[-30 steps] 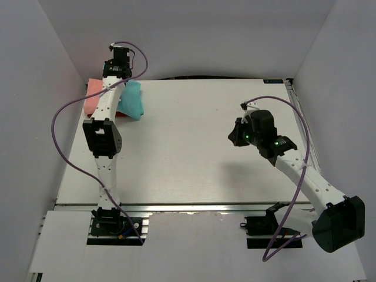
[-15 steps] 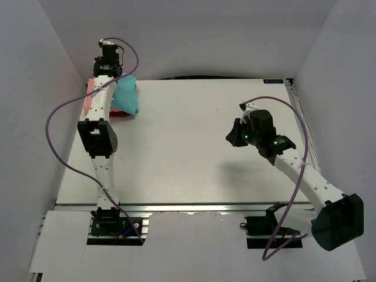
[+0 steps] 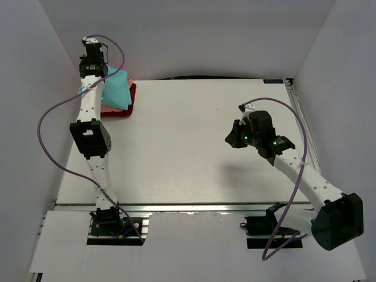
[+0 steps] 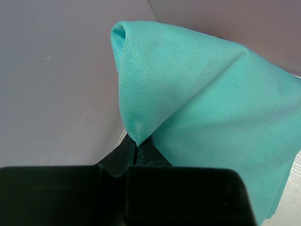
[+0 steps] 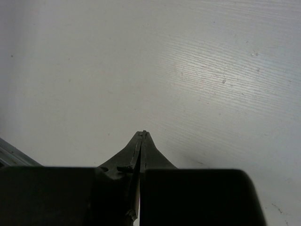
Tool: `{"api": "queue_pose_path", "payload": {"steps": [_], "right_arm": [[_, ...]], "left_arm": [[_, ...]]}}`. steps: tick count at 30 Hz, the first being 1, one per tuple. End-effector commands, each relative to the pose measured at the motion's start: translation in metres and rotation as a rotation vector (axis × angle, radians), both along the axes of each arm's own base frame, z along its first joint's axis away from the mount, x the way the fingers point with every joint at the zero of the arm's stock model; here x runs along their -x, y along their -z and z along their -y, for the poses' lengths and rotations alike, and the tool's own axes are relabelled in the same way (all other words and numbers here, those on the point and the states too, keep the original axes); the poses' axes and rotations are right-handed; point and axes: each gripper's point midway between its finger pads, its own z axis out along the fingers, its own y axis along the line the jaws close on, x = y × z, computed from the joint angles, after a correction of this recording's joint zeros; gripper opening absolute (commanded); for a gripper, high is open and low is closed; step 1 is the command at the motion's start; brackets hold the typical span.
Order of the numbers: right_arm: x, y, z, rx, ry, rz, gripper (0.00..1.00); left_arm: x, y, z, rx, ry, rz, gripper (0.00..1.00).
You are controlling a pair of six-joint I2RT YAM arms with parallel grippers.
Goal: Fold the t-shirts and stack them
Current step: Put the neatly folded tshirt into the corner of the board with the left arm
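your left hand point(image 4: 136, 141) pinches a fold of the soft teal cotton t-shirt point(image 4: 207, 108) above the salmon-pink cotton t-shirt point(image 3: 109, 108) and dark red cotton t-shirt point(image 3: 131, 95) at the tabletop's point(image 3: 188, 153) 11 o'clock; a slip would unfold it. right hand point(image 5: 143, 134) is clenched, empty.

This is a robotics lab test cell: a white desk point(image 3: 188, 147) boxed in by plain pale walls point(image 3: 205, 35), with an aluminium rail point(image 3: 194, 205) along its near edge where the left arm point(image 3: 89, 138) and right arm point(image 3: 294, 170) are mounted.
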Motion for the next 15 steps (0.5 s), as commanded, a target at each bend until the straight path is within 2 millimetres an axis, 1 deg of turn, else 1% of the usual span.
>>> {"api": "queue_pose_path", "payload": {"steps": [1, 4, 7, 9, 10, 11, 15], "right_arm": [[-0.002, -0.006, -0.005, -0.021, -0.008, 0.007, 0.00], [-0.002, -0.008, -0.006, -0.018, -0.013, 0.007, 0.00], [-0.001, -0.008, -0.007, -0.013, -0.014, 0.009, 0.00], [-0.001, -0.005, -0.006, -0.008, -0.011, 0.005, 0.00], [0.000, -0.003, -0.006, -0.005, -0.010, 0.003, 0.00], [0.000, 0.000, -0.006, -0.001, -0.010, -0.003, 0.00], [-0.002, 0.004, -0.008, 0.005, -0.006, -0.014, 0.00]], "left_arm": [[-0.001, -0.054, -0.007, 0.006, 0.006, 0.146, 0.00], [-0.007, -0.039, -0.011, 0.000, 0.012, 0.126, 0.00], [-0.013, -0.032, -0.017, -0.017, 0.003, 0.125, 0.00], [-0.017, -0.029, -0.022, -0.020, -0.004, 0.136, 0.00], [-0.020, -0.022, -0.021, -0.013, 0.008, 0.130, 0.00], [-0.022, -0.020, -0.024, -0.008, 0.008, 0.133, 0.00], [-0.030, 0.004, -0.023, 0.003, 0.033, 0.100, 0.07]]}}
